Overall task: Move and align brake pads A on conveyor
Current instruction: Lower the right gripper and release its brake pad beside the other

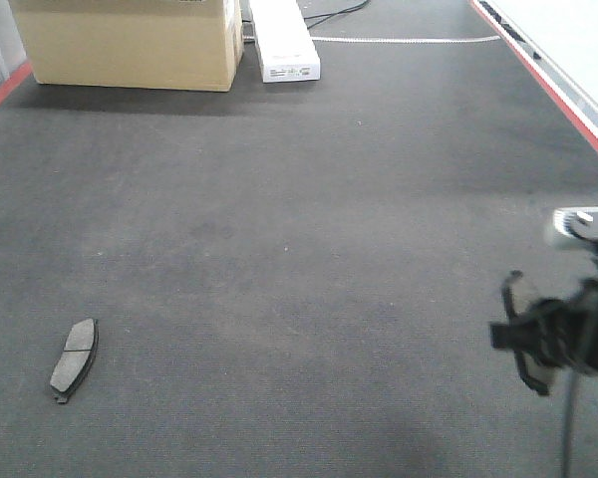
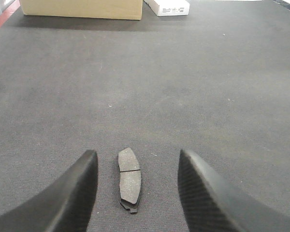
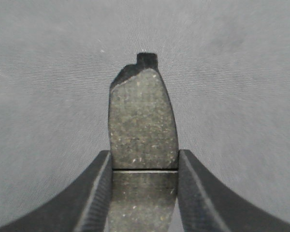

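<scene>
While right gripper (image 3: 144, 157) clamps held pad (image 3: 142, 116) over belt (image 1: 299, 249), left gripper (image 2: 137, 154) stands wide near loose pad (image 2: 129, 176); next, probably: set down aligned alongside.

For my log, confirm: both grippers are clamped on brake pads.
Only the right gripper is clamped on a brake pad. The left wrist view shows the left gripper open, a second pad lying loose on the belt between the fingers.

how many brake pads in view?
2: first pad flat on the conveyor under the left end effector; second pad clamped in the right end effector. More may be off-frame.
</scene>
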Available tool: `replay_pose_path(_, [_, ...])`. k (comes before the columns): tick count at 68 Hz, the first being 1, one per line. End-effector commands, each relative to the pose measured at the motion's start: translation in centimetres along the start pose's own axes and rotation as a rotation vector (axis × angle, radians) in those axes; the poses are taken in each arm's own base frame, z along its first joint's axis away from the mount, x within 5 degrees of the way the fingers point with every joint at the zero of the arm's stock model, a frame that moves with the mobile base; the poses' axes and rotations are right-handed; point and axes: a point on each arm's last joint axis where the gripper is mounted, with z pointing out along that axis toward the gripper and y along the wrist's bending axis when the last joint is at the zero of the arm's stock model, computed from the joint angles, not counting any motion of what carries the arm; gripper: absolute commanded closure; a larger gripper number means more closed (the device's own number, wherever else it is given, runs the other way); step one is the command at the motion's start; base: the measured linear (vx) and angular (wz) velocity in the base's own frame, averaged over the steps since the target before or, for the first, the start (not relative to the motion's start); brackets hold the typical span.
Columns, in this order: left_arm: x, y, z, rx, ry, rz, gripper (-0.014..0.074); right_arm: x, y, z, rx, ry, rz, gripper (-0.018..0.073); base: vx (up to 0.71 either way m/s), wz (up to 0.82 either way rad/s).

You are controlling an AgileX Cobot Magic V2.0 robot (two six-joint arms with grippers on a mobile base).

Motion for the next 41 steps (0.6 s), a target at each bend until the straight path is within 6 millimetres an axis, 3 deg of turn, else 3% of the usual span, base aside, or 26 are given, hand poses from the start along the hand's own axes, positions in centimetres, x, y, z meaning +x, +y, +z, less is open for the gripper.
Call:
replay_pose_path(1, [-1.4,-0.1,-0.2,0.011,-0.091,-0.005,0.0242,-3.0,0.3,1.1,0.003,-0.026,-0.006,0.0541,0.0,0.0])
replay_pose_path(23, [-1.4,-0.1,-0.2,0.011,-0.091,-0.005,0.0242,-6.3,0.6,8.4,0.026,0.201,-0.022,0.0526,0.0,0.0])
replay_pose_path(41, [-1.4,-0.1,-0.2,0.011,-0.091,-0.005,0.0242,-7.7,0.7,11.7,0.03,0.296,-0.066,0.0493,0.0,0.0])
